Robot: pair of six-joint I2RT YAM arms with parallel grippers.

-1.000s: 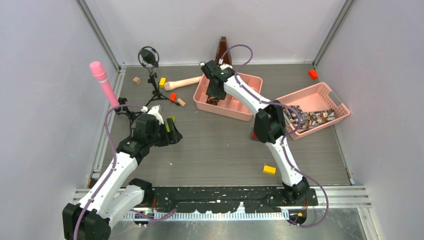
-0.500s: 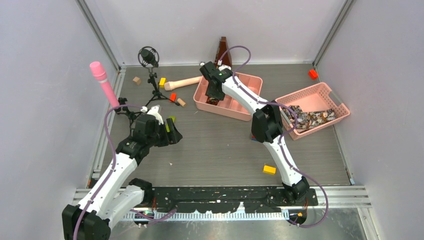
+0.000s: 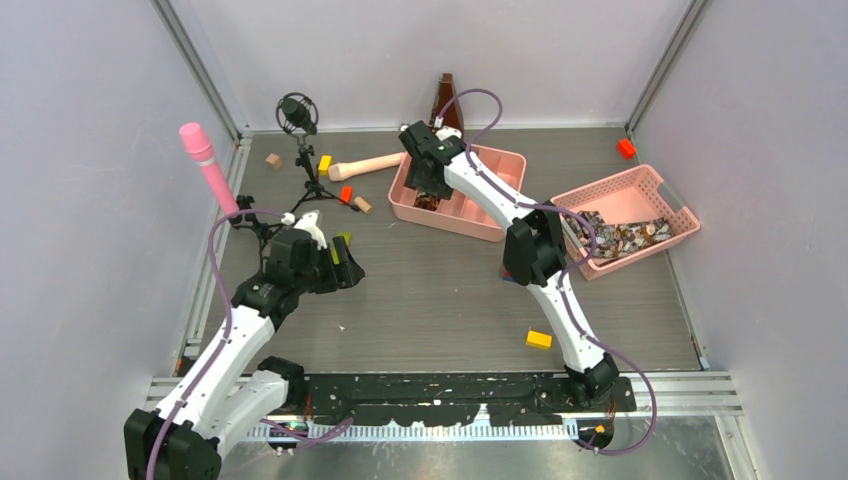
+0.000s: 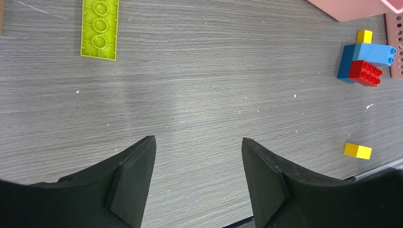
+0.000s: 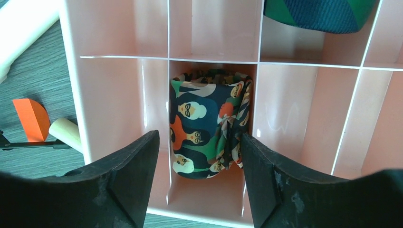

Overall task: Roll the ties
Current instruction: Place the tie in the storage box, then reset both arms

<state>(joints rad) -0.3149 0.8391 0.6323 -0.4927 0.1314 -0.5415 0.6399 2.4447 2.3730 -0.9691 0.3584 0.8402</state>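
Reads as a robotics lab test cell. Boxed in by plain pale wall panels [image 3: 90, 120] held in aluminium framing [image 3: 195, 65], over a grey wood-grain worktop [image 3: 430, 290]. Fitted with a left arm [image 3: 235, 335] and a right arm [image 3: 560, 300], white and black, bolted to a black rail [image 3: 440, 392] at the near edge, purple cable [image 3: 215, 280] looped along them. Equipped with a tripod microphone [image 3: 296, 112]; strewn with toy blocks [image 3: 539, 339].

Same build on both: the left arm [image 3: 232, 340] and right arm [image 3: 563, 318] are smooth white links with chunky black joints [image 3: 535, 250] between them, sitting on black bases [image 3: 592, 380]. A purple cable [image 3: 212, 262] runs loose along each one in big loops. The left end effector [image 4: 198, 142] and right end effector [image 5: 199, 137] are all matte black, with thick wedge-shaped fingers [image 4: 130, 183] tapering to blunt tips, the right pair a bit scuffed.
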